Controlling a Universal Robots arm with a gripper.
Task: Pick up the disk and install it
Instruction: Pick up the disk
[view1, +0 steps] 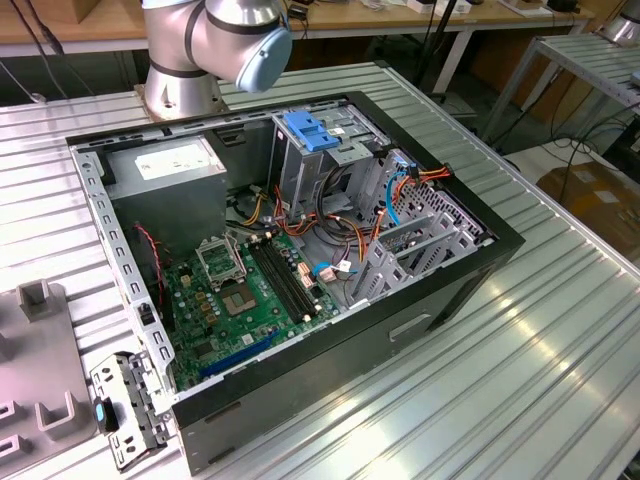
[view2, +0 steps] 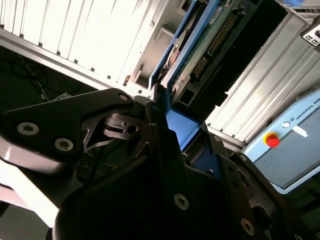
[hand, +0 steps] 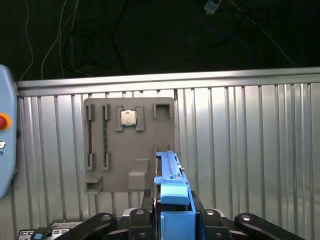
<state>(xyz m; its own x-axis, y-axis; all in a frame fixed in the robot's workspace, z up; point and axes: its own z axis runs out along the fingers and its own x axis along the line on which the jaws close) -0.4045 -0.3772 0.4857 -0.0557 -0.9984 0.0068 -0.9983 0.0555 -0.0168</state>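
- Grey plastic fixture tray (view1: 35, 370), at the exterior view's left, lying on the ribbed aluminium tabletop (view1: 560, 380).
- Black open computer case (view1: 300, 400), mid-tabletop, with a green motherboard (view1: 240, 300) on its floor.
- Silver robot arm base (view1: 185, 60), standing behind the case.
- Squarish blue plastic latch (view1: 308, 130), sitting on top of the tall metal drive cage (view1: 300, 175), with orange and blue cables (view1: 400, 185) towards the exterior view's right.
- Black two-fingered hand (hand: 172, 206) (view2: 180, 131), in both wrist views, clamped on the disk (hand: 167, 167) (view2: 210, 35), a flat hard drive framed by a bright-blue plastic carrier rail.
- The disk is held in the air above the tabletop. In the first wrist view a grey slotted plate (hand: 100, 150) lies beneath it.
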